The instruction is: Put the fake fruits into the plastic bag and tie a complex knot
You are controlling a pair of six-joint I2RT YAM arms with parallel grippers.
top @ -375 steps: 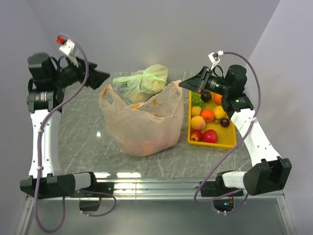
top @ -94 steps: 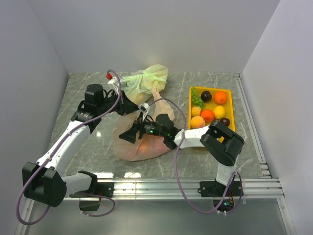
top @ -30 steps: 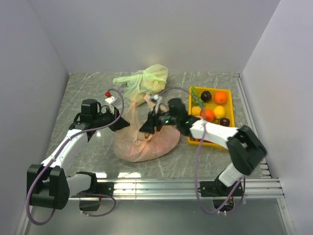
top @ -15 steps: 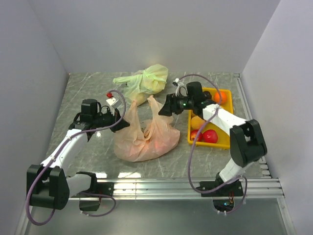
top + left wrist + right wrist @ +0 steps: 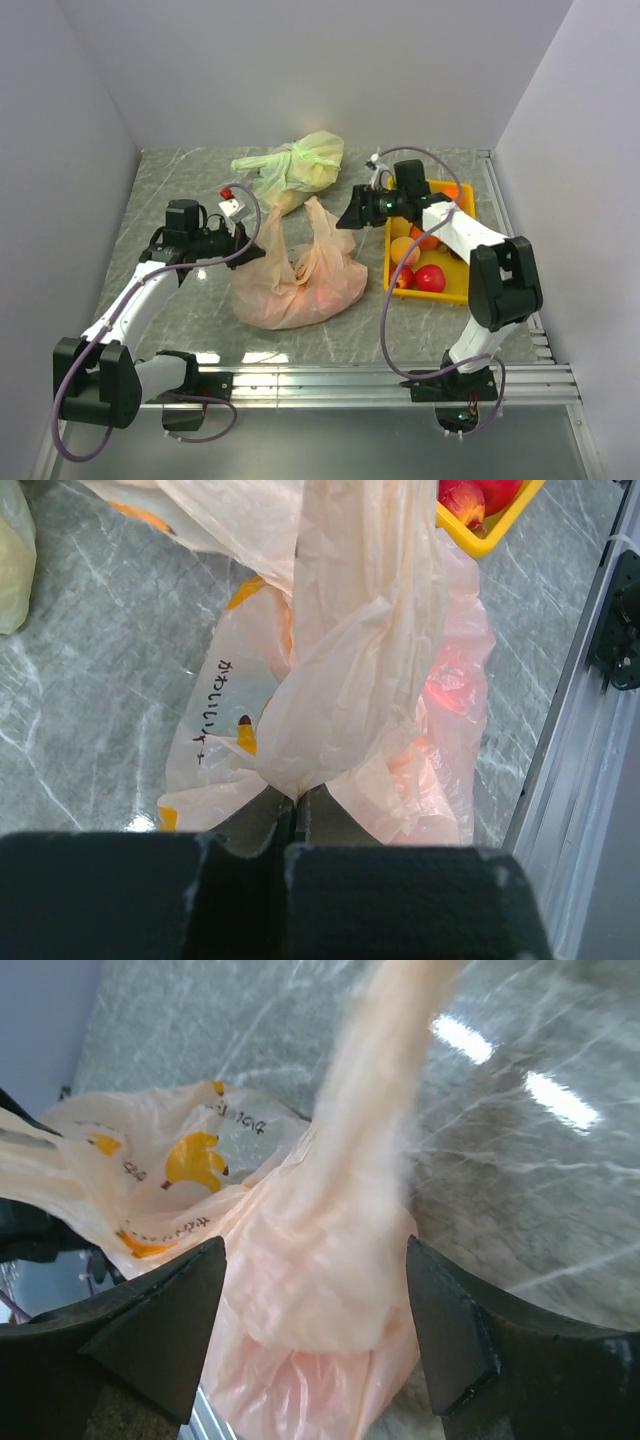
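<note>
The peach-orange plastic bag (image 5: pixel 300 285) lies slumped mid-table, a red fruit (image 5: pixel 455 680) glowing through its wall. My left gripper (image 5: pixel 247 250) is shut on the bag's left handle, the plastic bunched at my fingertips (image 5: pixel 293 798). The other handle strip (image 5: pixel 318 218) stands up from the bag. My right gripper (image 5: pixel 346 217) hovers just right of it, open. In the right wrist view its fingers (image 5: pixel 150 1330) stand wide apart, with the blurred strip (image 5: pixel 370 1110) hanging loose between them. More fake fruits, red apples (image 5: pixel 430 278) and a peach (image 5: pixel 404 250), sit in the yellow tray (image 5: pixel 472 290).
A pale yellow-green knotted bag (image 5: pixel 297 163) rests behind the orange bag. The yellow tray stands at the right, partly under my right arm. A metal rail (image 5: pixel 600 730) runs along the table's near edge. Grey walls close in the table on three sides.
My right gripper has pulled back from over the bag toward the tray and opened wide, letting go of the right handle strip. The left gripper has closed on its handle.
</note>
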